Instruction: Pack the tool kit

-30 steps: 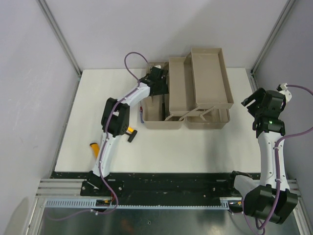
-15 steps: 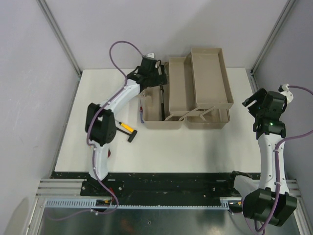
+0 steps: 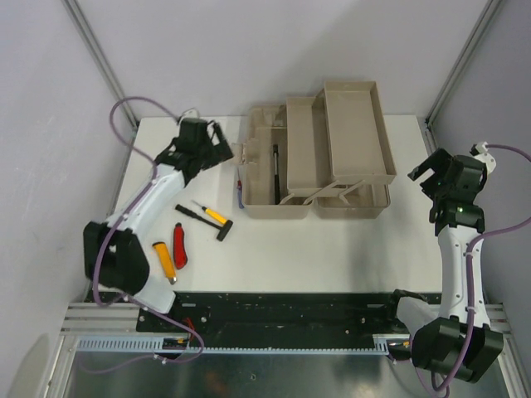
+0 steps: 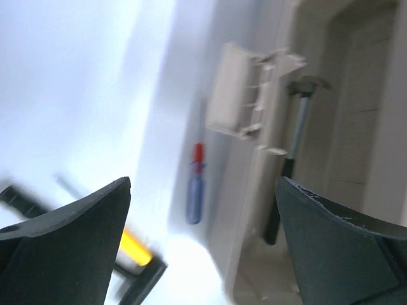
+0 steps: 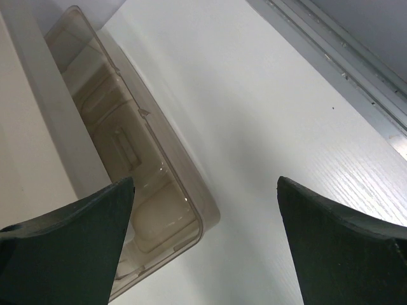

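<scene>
Left gripper (image 3: pixel 212 148) released, empty. Toolbox (image 3: pixel 270 212) sits just to its right, trays folded out. One black-handled tool (image 3: pixel 275 162) already lies in the box's near compartment. Not yet packed, on the counter (image 3: pixel 332 240): blue screwdriver (image 4: pixel 194 194) straight ahead of the gripper by the box wall, and behind it toward the arm's base a yellow-handled tool (image 3: pixel 214 216), red tool (image 3: pixel 179 245) and yellow tool (image 3: pixel 165 259). Right gripper (image 3: pixel 425 172) released, empty, translucent lid (image 5: pixel 159 184) to its left. Looks early: most tools out, trays open.

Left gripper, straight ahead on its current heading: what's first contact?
Probably the blue-and-red screwdriver on the table beside the toolbox wall: it sits midway between the open jaws. Blur leaves depth unclear.
</scene>
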